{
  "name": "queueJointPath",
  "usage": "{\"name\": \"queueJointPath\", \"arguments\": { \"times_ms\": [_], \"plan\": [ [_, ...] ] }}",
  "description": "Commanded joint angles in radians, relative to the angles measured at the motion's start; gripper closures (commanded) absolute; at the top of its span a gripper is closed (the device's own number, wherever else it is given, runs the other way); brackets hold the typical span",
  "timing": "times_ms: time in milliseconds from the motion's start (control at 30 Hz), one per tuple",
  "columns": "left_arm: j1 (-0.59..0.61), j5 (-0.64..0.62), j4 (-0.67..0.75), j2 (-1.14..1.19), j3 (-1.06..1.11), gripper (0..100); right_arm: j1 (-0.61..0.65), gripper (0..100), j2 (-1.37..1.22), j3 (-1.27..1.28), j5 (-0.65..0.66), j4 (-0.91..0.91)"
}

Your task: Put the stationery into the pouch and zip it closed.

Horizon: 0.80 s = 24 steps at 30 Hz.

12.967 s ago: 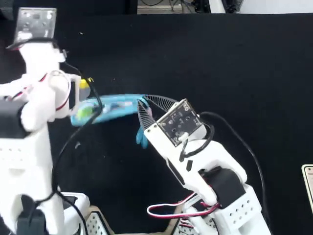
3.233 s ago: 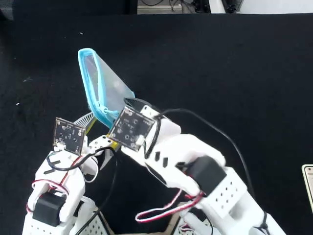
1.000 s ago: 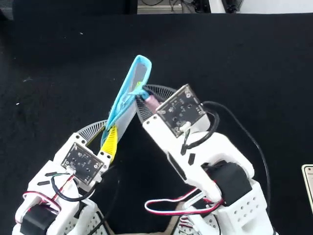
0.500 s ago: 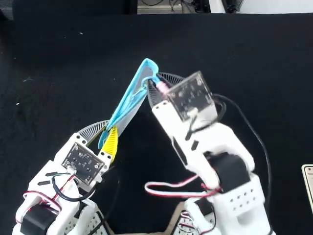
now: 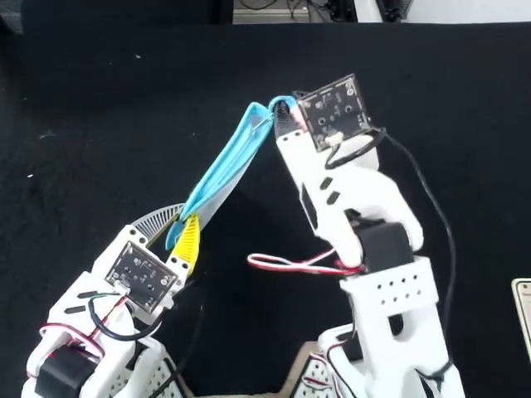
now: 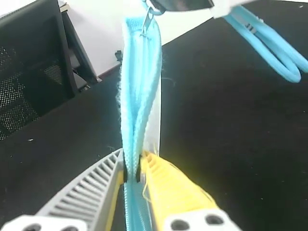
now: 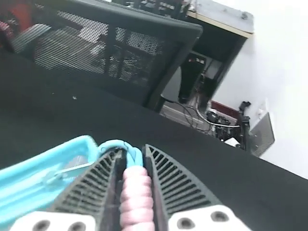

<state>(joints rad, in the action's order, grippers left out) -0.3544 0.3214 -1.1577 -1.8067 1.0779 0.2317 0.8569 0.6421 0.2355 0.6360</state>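
1. Pouch (image 5: 226, 170), light blue, is stretched taut and edge-up between the two grippers
2. Left gripper (image 6: 132, 169) is clenched on the pouch's near end
3. Right gripper (image 7: 131, 163), at the pouch's far end, grasps a blue cord (image 7: 115, 146) and its pink ribbed binding
4. Metal zip pull (image 6: 147, 21) sits at that far end

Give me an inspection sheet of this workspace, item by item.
Surface: black table.
Job's things: blue pouch held stretched between both hands.
Clutter: card at the table's right edge.
Hands: left hand shut on one end of the pouch; right hand shut on the loop at its other end.
Cables: red and white wires and black cable on the right arm.
Surroundings: mesh chair and white wall behind the table.
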Motion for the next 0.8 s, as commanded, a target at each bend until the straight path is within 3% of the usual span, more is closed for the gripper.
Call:
{"name": "queueJointPath", "arguments": {
  "times_ms": [0,400,767],
  "plan": [
    [-0.012,0.002,-0.012,0.005,0.021,97,-0.087,98.8,-0.027,-0.035,-0.006,-0.097],
    [-0.012,0.002,-0.012,0.005,0.022,97,-0.11,98.8,-0.189,-0.133,-0.006,-0.133],
    [-0.012,0.002,-0.011,0.005,0.016,97,-0.1,98.8,-0.197,-0.143,-0.011,-0.015]
  ]
}}
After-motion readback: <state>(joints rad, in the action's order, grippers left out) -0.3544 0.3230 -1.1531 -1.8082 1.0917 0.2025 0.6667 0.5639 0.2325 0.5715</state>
